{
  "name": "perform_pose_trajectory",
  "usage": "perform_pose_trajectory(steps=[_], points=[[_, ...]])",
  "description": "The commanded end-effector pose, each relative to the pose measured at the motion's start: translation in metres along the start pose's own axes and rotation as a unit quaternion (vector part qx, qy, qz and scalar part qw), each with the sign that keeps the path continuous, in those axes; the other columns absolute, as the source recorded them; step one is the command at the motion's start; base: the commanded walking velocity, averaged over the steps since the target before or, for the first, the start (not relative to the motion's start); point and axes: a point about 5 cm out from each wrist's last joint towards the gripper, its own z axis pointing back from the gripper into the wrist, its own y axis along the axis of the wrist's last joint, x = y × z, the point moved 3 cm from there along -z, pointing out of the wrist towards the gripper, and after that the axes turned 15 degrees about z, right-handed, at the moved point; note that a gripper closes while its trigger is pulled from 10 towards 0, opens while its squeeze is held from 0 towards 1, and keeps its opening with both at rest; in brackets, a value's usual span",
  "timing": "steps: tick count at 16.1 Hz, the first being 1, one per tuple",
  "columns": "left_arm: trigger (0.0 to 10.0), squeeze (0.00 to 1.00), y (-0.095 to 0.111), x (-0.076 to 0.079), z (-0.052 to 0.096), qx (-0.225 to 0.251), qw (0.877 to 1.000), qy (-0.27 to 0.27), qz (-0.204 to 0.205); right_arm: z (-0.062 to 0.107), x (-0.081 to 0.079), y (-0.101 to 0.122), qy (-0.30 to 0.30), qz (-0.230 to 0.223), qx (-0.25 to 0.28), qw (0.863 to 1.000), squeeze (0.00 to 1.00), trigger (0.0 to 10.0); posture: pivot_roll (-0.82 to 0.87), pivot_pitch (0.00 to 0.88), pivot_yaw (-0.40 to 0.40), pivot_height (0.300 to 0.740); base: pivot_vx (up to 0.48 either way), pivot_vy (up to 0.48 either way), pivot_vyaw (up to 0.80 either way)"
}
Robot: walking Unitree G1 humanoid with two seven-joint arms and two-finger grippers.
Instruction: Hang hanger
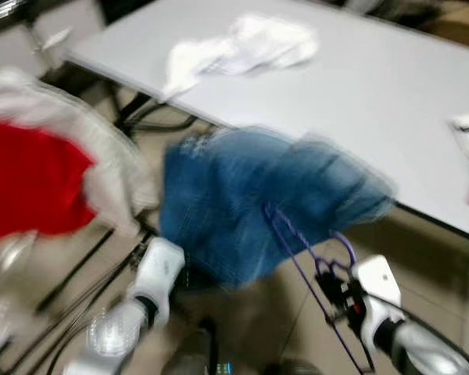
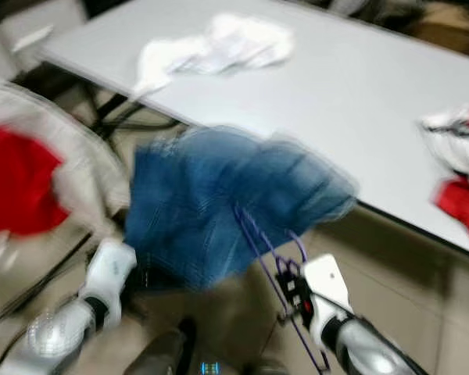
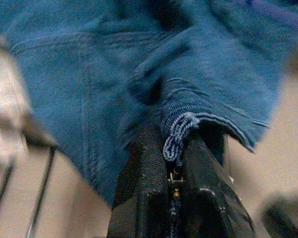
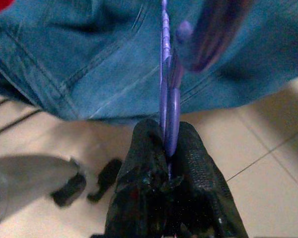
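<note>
- My right hand [image 4: 168,148] is clamped tight on the purple hanger [image 4: 165,89]; its two black fingers [image 4: 145,163] press the thin plastic bar from both sides.
- My left hand [image 3: 171,163] is closed on a frayed hem of the blue denim garment [image 3: 99,89], pinching the seam edge between its fingers.
- The hanger [image 1: 297,242] is slim, purple and partly in front of the denim; its hook curls up just above my right wrist.
- The denim [image 1: 242,203] hangs bunched between both hands, above the tiled floor [image 4: 268,163], just in front of the table edge.
- The grey table [image 1: 359,86] carries a crumpled white cloth [image 1: 242,47].
- To my left hang white and red clothes [image 1: 39,172]; everything is motion-blurred.
</note>
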Motion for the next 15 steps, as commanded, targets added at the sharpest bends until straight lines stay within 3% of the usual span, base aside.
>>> perform_pose_trajectory(steps=[1,3,4,6,9,12,15], points=[[10.0,0.00,0.002,0.012,0.004,0.006,1.000,-0.021,-0.011,0.006,-0.001,0.001,0.003,0.004,-0.003,1.000,0.00,10.0,-0.07,0.326,-0.036,0.740,0.000,0.000,0.80],[10.0,0.00,0.001,0.016,0.006,0.010,1.000,-0.025,-0.010,0.010,-0.001,-0.004,0.006,0.005,-0.013,1.000,0.00,10.0,-0.07,0.326,-0.040,0.740,0.000,0.000,0.80],[10.0,0.00,0.009,0.016,0.000,0.027,0.999,-0.016,-0.004,0.008,0.003,-0.003,0.002,0.008,-0.013,1.000,0.00,10.0,-0.07,0.294,-0.038,0.740,0.000,0.000,0.80],[10.0,0.00,0.028,0.005,-0.018,0.065,0.998,0.020,0.010,-0.004,0.018,0.005,-0.037,-0.027,0.008,0.999,0.00,10.0,-0.07,0.237,-0.024,0.740,0.000,0.000,0.00],[10.0,0.00,0.049,-0.010,-0.037,0.100,0.994,0.032,0.003,-0.021,0.031,-0.009,-0.085,-0.017,-0.014,0.996,0.00,10.0,-0.05,0.125,0.000,0.740,0.000,-0.100,0.00],[10.0,0.00,0.053,-0.028,-0.054,0.101,0.994,0.046,0.006,-0.037,0.049,-0.041,-0.159,-0.071,-0.066,0.983,0.00,10.0,-0.05,0.057,0.020,0.740,0.000,-0.420,-0.75],[10.0,0.00,0.045,-0.037,-0.059,0.090,0.994,0.058,-0.013,-0.042,0.051,-0.049,-0.171,-0.087,-0.076,0.978,0.00,10.0,-0.04,0.032,0.017,0.740,0.000,-0.426,-0.80]])
